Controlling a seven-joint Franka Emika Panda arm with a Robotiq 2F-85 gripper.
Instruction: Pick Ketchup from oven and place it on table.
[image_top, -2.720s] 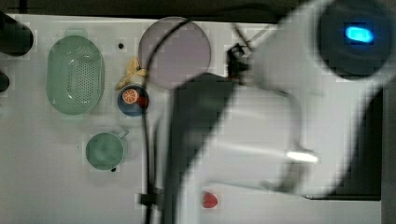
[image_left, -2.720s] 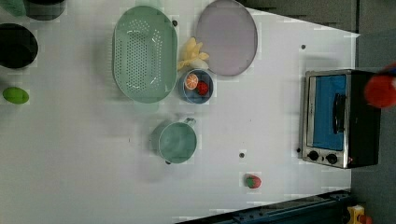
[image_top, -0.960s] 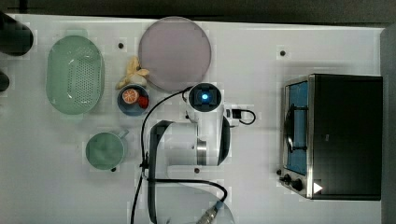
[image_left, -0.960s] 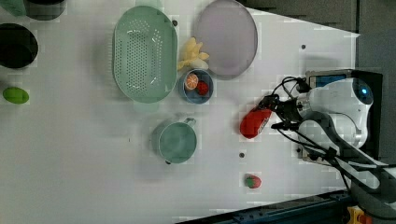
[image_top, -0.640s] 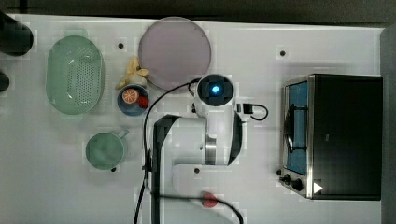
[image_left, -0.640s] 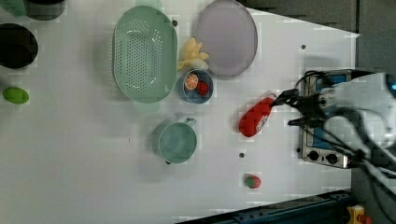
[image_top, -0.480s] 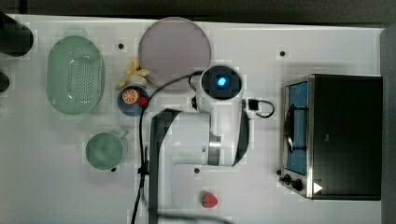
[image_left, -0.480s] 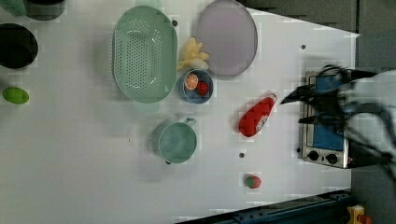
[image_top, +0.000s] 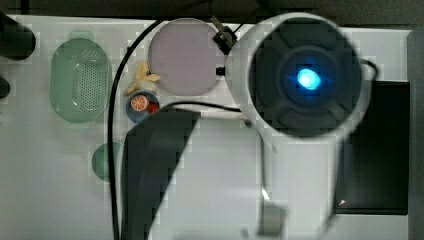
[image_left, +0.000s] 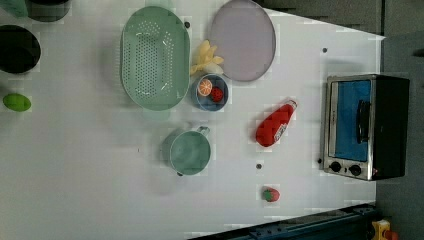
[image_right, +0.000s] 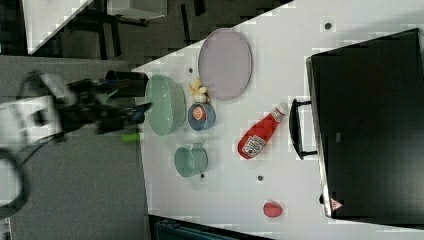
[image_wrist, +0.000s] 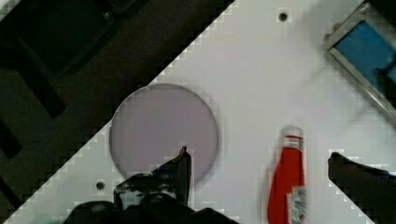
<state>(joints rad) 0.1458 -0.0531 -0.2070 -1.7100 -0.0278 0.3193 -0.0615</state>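
One bottle matters here — the ketchup (image_left: 274, 127) lies on its side on the table (image_left: 90, 190), apart from the oven (image_left: 364, 127), its cap end pointing toward the oven. The gripper (image_wrist: 256, 161) hangs above it, jaws spread wide and empty — the bottle between them.

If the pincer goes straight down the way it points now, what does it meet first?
Most likely the ketchup, which lies on the table between the open pincer fingers in the wrist view, nearer the right one. Depth is unclear; slightly aside, it would meet bare table, or the grey plate.
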